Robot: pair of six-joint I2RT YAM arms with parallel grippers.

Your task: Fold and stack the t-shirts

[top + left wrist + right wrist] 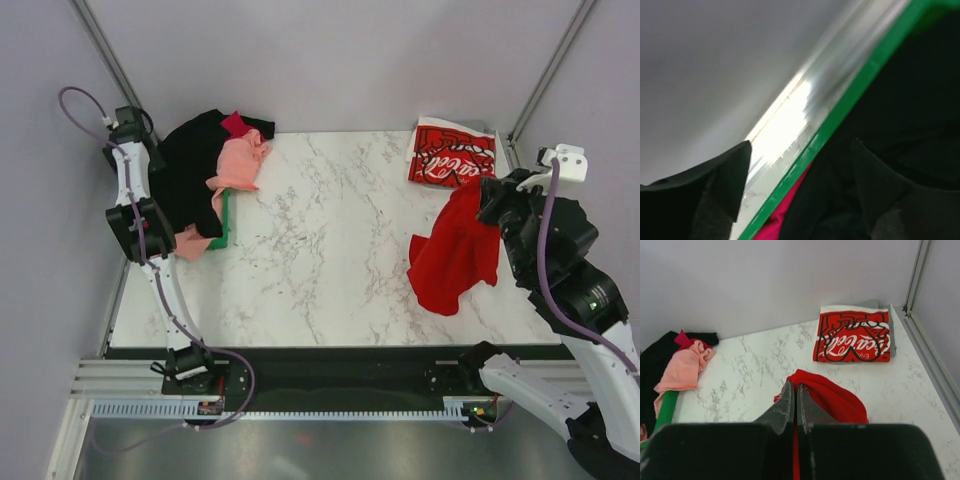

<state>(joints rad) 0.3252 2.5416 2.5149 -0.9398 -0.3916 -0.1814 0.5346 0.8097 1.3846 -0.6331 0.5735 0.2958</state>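
At right | right hand (794, 390) pinches crumpled plain red t-shirt (455, 255) | left hand (801, 145) spread

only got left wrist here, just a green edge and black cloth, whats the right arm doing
Observer: The right claw is shut on the plain red shirt, which hangs from it down to the right side of the table.
Operator: any shirt folded yet
Observer: One. The Coca-Cola shirt lies folded at the far right corner.
Operator: whats in the pile with my black cloth
Observer: A salmon-pink shirt lies bunched on the black shirt, with magenta cloth showing at the far end.
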